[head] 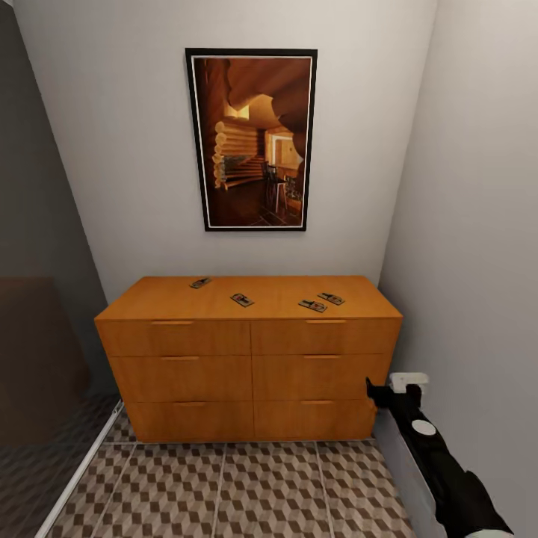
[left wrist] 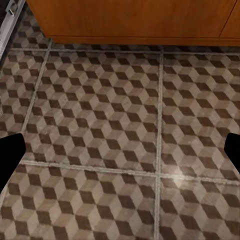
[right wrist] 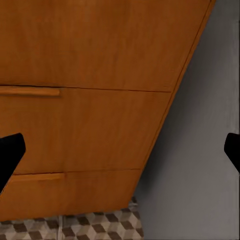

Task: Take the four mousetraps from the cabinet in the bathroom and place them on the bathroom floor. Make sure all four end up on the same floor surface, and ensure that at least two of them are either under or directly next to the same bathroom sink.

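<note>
Several mousetraps lie flat on the cabinet's (head: 187, 377) top: one at the back left (head: 199, 282), one near the middle (head: 241, 300), and two close together toward the right (head: 312, 305) (head: 331, 298). All drawers are closed. My right gripper (head: 373, 390) hangs low by the cabinet's lower right corner, well below the traps. In the right wrist view it (right wrist: 120, 152) is open and empty, facing the drawer fronts (right wrist: 85, 125). My left gripper (left wrist: 120, 155) is open and empty above the bathroom floor (left wrist: 100, 130), with the cabinet base (left wrist: 130, 20) ahead.
A framed picture (head: 252, 140) hangs above the cabinet. The grey right wall (head: 478, 261) stands close to my right arm. A dark panel (head: 37, 336) with a white floor rail (head: 82, 478) bounds the left side.
</note>
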Available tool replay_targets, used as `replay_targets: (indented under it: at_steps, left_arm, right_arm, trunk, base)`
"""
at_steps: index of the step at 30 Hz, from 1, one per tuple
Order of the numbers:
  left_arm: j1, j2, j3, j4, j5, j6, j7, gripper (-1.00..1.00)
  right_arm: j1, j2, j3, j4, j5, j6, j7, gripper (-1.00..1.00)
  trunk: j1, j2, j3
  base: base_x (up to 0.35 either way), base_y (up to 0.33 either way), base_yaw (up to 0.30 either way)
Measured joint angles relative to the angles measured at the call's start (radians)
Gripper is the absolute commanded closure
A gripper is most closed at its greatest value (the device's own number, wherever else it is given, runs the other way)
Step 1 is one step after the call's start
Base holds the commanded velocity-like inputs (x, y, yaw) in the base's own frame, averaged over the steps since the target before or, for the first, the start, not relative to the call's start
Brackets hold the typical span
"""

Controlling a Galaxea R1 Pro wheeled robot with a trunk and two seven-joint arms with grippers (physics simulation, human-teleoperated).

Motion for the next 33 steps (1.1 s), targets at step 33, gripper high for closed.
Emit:
replay_targets:
  at_steps: [33]
  left_arm:
    - [0.0, 0.008, 0.003, 0.027, 0.001, 0.001, 0.001, -1.0]
  right_arm:
    - [-0.671, -0.07, 0.027, -0.146, 0.117, 0.526, 0.522, -1.0]
  trunk:
    - [0.0, 0.0, 0.0]
  base:
    - [0.0, 0.0, 0.0]
